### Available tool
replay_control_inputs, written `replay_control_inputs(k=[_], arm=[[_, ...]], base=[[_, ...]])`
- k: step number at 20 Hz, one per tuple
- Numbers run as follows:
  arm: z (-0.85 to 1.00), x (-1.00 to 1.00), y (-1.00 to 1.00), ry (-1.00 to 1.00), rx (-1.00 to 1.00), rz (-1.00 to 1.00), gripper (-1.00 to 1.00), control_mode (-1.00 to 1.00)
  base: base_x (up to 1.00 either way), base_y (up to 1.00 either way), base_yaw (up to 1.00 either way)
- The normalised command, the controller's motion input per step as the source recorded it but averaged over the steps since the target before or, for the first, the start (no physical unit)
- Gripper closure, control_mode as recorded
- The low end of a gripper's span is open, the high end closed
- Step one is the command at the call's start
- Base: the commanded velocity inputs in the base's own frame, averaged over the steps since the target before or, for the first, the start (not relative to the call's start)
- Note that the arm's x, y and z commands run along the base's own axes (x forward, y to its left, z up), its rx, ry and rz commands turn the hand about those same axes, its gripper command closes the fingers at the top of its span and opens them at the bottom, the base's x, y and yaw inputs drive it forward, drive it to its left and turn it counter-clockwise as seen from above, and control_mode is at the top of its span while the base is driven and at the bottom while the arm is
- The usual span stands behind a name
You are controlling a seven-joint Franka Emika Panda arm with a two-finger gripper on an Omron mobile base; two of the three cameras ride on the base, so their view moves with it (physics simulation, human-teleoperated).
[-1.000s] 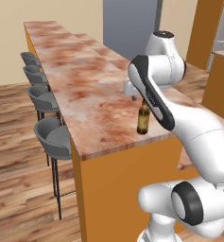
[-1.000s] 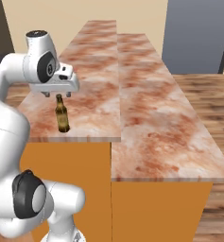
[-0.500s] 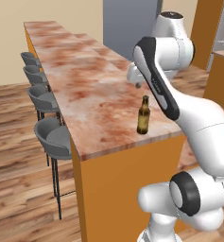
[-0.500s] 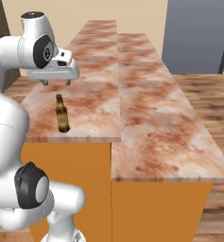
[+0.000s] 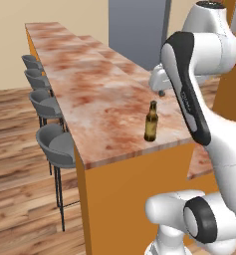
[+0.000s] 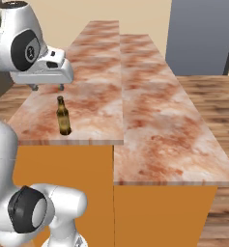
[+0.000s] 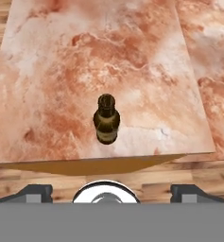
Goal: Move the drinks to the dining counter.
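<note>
Wide apart stand the jaws of the white two-finger gripper (image 6: 48, 87), and nothing is between them. In the hand view the two dark finger tips (image 7: 35, 191) sit far from each other at the bottom of the picture, with free space in the middle. The gripper hangs well above the counter top, apart from the bottle.

The small brown glass beer bottle (image 5: 151, 122) stands upright on the long high dining counter with the reddish-brown marble top and plain orange sides (image 5: 84, 94). It is near the closest end of this top, not far from the edge, and it touches nothing else. From above, the hand view shows its round mouth and shoulders (image 7: 106, 119) on the marble, with the counter edge just below it in that picture. Grey bar stools (image 5: 57, 144) stand in a row along the left side of the counter.

I judge that one drink of the three is delivered, because the bottle rests alone on the dining counter and the gripper is empty. The lower marble counter (image 6: 159, 125) beside it also carries no drink. On the counter tops in these pictures I see no dark wine bottle and no pale carton, so these two probably remain to be fetched from another place. The task seems about one third done.
</note>
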Motion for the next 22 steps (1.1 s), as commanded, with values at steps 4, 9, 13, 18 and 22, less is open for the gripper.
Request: replay_control_inputs(k=[4,9,13,18,22], arm=[[0.00,-0.84,0.00,-0.13,0.00,0.00,-1.00,-1.00],[-0.03,-0.42,-0.05,-0.10,0.01,0.00,-1.00,-1.00],[-0.28,-0.30,-0.01,-0.10,0.02,0.00,-1.00,-1.00],[-0.05,-0.41,-0.01,-0.02,0.05,0.00,-1.00,-1.00],[-0.06,-0.17,0.00,-0.08,0.04,0.00,-1.00,-1.00]], base=[[0.00,0.00,0.00],[0.00,0.00,0.00],[0.00,0.00,0.00],[0.00,0.00,0.00],[0.00,0.00,0.00]])
